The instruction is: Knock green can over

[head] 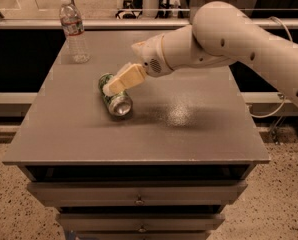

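Note:
The green can [115,98] lies on its side on the grey table [189,129], left of centre, with its silver end facing the front. My gripper [120,82] comes in from the right on the white arm [229,39]. Its tan fingers [126,79] rest over the top of the lying can, touching or just above it.
A clear plastic water bottle [74,30] stands upright at the table's far left corner. The table has drawers below its front edge [139,200]. A glass railing runs behind the table. A cable hangs at the right.

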### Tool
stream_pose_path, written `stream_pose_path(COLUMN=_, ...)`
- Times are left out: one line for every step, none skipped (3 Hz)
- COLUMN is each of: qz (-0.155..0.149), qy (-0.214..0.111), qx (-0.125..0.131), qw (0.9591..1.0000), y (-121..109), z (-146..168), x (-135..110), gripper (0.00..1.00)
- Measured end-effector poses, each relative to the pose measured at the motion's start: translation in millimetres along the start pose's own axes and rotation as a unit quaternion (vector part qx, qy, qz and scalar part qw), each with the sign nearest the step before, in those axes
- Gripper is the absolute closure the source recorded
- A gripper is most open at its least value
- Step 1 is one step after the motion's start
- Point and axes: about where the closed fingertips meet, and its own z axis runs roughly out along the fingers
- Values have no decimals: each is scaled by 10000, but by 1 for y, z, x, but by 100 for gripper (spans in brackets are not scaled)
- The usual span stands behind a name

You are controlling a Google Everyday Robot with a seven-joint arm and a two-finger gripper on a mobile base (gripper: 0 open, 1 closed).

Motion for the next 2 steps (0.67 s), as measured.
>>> stream_pose_path(qz=38, qy=66, qx=98, qw=9999, y=-14, z=-31, x=16, gripper=0)
stream_pose_path(qz=-72, qy=216, qx=188, qw=9996, y=-29, z=-80, x=35, gripper=0)
